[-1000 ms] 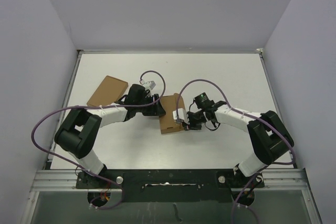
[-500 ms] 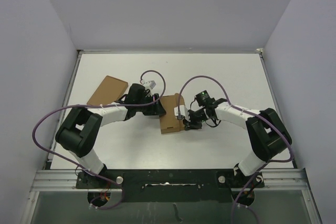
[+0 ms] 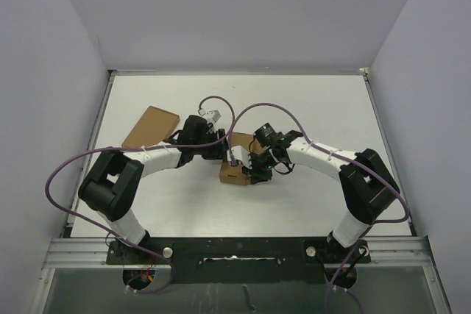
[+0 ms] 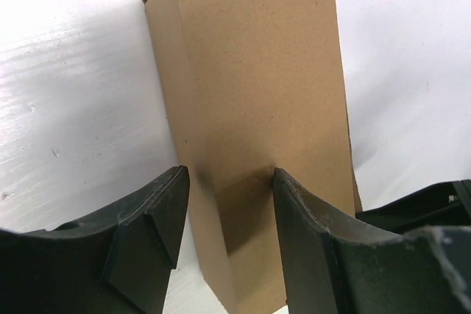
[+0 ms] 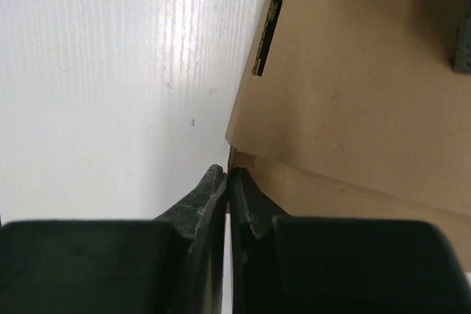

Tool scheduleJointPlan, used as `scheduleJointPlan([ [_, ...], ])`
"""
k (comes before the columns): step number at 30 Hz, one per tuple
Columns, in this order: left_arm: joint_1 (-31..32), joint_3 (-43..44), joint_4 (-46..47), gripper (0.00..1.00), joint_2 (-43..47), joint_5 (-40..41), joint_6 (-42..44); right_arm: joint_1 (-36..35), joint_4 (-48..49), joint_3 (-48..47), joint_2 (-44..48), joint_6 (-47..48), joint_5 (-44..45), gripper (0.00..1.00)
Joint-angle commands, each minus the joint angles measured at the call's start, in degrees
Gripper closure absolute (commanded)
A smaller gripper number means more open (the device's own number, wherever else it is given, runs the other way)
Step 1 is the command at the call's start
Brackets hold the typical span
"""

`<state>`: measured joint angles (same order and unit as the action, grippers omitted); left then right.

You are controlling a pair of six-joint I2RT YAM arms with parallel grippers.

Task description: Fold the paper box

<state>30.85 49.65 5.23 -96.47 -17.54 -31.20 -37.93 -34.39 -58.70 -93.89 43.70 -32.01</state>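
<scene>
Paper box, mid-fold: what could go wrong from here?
1. The left gripper straddles only one end of the paper box; a sideways push could pivot it out.
2. The shut right gripper sits at a flap edge; its tips may slide past the edge instead of tucking the flap toward the slot.

White table [image 3: 309, 108]: paper box [image 3: 234, 172], cardboard rectangle [image 3: 151, 127].

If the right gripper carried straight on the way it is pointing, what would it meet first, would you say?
Most likely the paper box. The right gripper is shut, its tips right at the box's near corner, so it would press that edge almost at once. Bare table lies just left, and depth is hard to judge.
</scene>
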Motion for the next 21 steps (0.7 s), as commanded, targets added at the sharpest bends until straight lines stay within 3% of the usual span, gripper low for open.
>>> scheduleJointPlan([
  [1,1.8,1.8,-2.7,0.53,-1.9,1.6,1.1,-1.8,-1.9,-5.9,-2.4,-4.8,0.3,0.98],
  [12,3.8,0.3,-0.5,0.53,-1.9,2.3,0.7,-1.8,-0.6,-6.5,-4.6,-11.5,-0.4,0.93],
  [21,3.0,0.0,1.4,0.51,-0.2,0.5,2.8,2.8,-3.8,-5.6,-0.1,-7.1,-7.9,0.68],
])
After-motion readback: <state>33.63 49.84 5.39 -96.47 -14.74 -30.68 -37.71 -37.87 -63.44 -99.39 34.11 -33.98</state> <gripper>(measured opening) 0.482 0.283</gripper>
